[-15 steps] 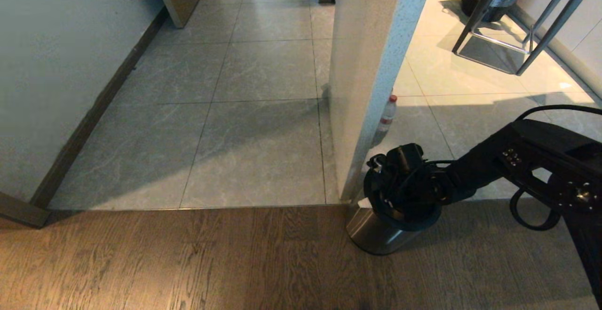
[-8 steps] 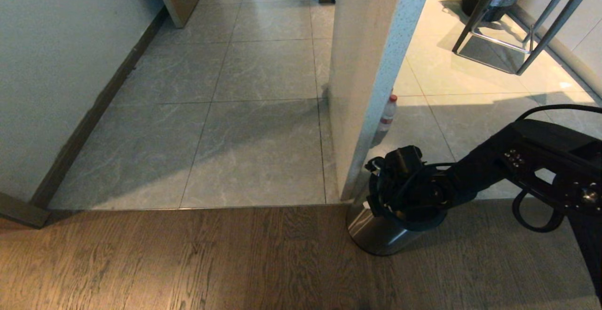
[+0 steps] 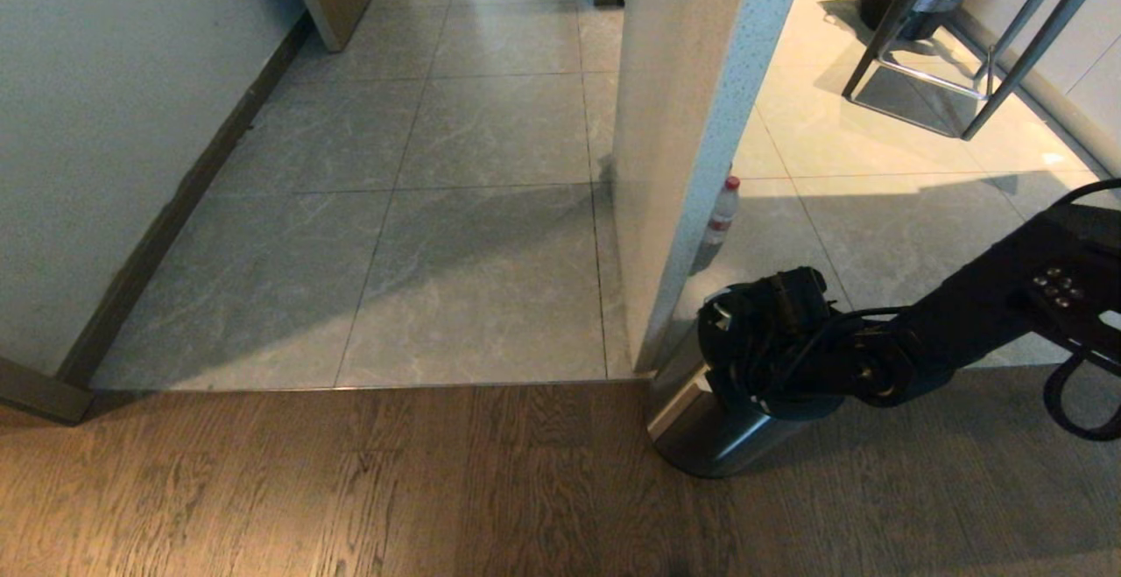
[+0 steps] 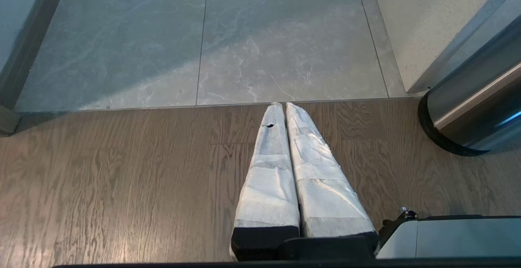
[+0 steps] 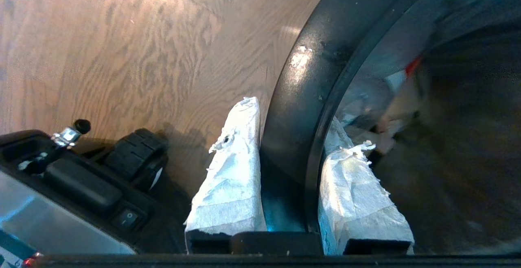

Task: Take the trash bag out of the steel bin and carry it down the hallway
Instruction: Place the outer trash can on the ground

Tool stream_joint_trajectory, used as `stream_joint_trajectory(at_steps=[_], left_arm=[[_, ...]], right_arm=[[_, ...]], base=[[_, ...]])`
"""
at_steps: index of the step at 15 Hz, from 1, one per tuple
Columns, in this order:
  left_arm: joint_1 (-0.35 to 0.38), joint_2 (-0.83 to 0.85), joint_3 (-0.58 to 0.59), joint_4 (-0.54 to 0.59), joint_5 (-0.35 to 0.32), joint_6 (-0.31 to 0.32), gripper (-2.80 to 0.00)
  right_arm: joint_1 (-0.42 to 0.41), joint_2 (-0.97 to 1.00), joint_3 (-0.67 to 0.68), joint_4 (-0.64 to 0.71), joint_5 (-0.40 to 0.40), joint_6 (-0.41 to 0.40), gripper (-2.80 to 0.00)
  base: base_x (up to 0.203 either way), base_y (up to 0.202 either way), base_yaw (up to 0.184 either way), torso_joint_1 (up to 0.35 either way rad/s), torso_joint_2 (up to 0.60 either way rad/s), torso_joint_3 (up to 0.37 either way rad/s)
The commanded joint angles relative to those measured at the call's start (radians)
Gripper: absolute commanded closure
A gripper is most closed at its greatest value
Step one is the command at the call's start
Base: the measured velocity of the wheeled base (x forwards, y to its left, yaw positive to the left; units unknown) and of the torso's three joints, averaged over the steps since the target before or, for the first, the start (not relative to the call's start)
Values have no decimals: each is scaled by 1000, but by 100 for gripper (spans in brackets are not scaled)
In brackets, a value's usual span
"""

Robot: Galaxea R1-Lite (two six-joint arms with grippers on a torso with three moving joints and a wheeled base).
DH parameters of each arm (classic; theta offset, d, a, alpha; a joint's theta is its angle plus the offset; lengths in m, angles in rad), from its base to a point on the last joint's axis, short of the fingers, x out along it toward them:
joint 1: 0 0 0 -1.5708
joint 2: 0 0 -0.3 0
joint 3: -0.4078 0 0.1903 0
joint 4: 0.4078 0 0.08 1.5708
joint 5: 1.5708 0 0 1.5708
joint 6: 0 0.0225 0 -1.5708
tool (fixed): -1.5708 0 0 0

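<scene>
You can't see the steel bin's (image 3: 701, 428) mouth in the head view: the right arm (image 3: 963, 332) covers it. The trash bag (image 5: 366, 109) inside shows only as a dim blur, its litter unreadable. The chair (image 3: 972, 43) is cut off at the top edge.

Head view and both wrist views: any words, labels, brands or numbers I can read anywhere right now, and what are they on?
No legible text in any view.
Red-capped bottle standing by the pillar: has a label band, too small to read.
Steel bin: no marking visible on its wall or black rim.
Rocker switch on the robot's body beside the right gripper: only a small on/off symbol, no words.
Litter inside the bin: blurred, nothing readable.
</scene>
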Motion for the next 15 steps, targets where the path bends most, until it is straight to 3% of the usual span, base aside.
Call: stream_joint_trajectory(at_steps=[1,4,15], left_arm=[[0,0,0,0,0,0,0],[0,0,0,0,0,0,0],[0,0,0,0,0,0,0]], right_arm=[[1,-80,34,-6,1,-17,0],[1,-171,69,-4,0,-52,0],[-2,-577,217,80,-2,-54,0]], base=[[0,0,0,0,0,0],[0,0,0,0,0,0],[0,0,0,0,0,0]])
